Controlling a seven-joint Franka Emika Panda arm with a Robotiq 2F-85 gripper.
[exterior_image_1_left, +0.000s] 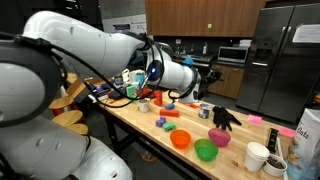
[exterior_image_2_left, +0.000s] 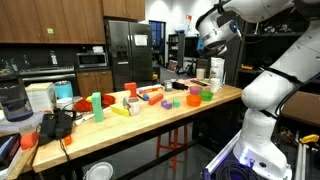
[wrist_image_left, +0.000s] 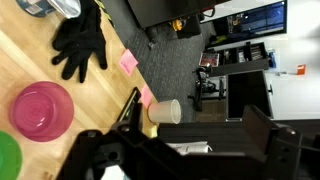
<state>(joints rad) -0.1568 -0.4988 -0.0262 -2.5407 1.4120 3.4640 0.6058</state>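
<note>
Closest, the end effector hangs released and empty above the counter. Just below, a cup stands at the counter's very edge, near a pink bowl and glove. A skewed descent could knock it off.

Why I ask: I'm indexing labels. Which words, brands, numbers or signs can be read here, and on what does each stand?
No text can be read in any view.
Print on the sheet stuck to the refrigerator: too small to read.
Markings on the white bag: blurred.
Contents of the monitor screen: blurred.
</note>
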